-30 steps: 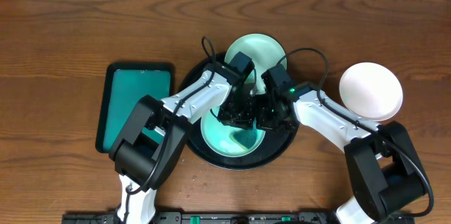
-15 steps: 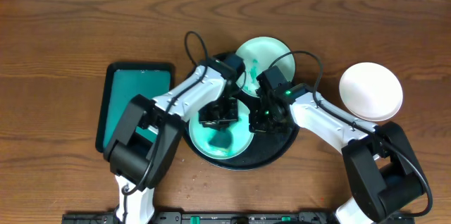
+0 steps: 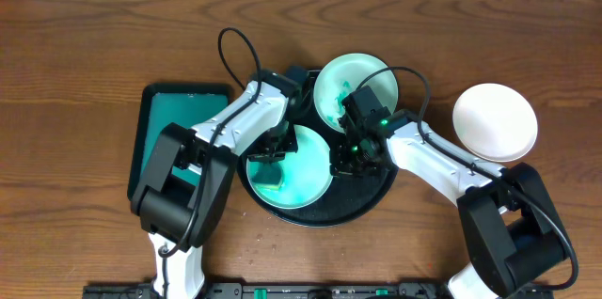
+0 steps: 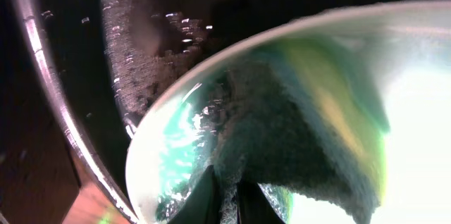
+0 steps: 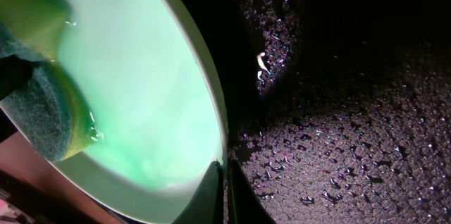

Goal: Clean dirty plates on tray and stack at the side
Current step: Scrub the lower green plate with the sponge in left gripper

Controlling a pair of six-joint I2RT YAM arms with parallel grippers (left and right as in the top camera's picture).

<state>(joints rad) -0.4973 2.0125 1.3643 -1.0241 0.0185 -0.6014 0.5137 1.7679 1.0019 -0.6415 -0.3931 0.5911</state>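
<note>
A mint green plate [image 3: 306, 172] sits tilted in the front of the black tray [image 3: 372, 200]. My left gripper [image 3: 271, 153] is shut on a green and yellow sponge [image 3: 267, 182] that presses on the plate's left side. In the left wrist view the sponge [image 4: 282, 125] covers the wet plate [image 4: 176, 139] just ahead of the gripper [image 4: 227, 199]. My right gripper [image 3: 350, 158] is shut on the plate's right rim; its wrist view shows the gripper [image 5: 225, 196] pinching the plate's [image 5: 141, 76] edge. A second mint plate [image 3: 350, 87] with green smears lies at the tray's back. A white plate [image 3: 496, 122] rests on the table at the right.
A rectangular teal tray [image 3: 179, 139] lies left of the black tray. Water drops cover the black tray's floor [image 5: 352, 125]. Both arms cross over the tray from the near edge. The surface is a brown wooden table [image 3: 94, 36].
My left gripper has dragged the sponge leftward across the front mint plate, from its middle to its left side. The plate has shifted a little left. The right gripper keeps its hold on the rim.
</note>
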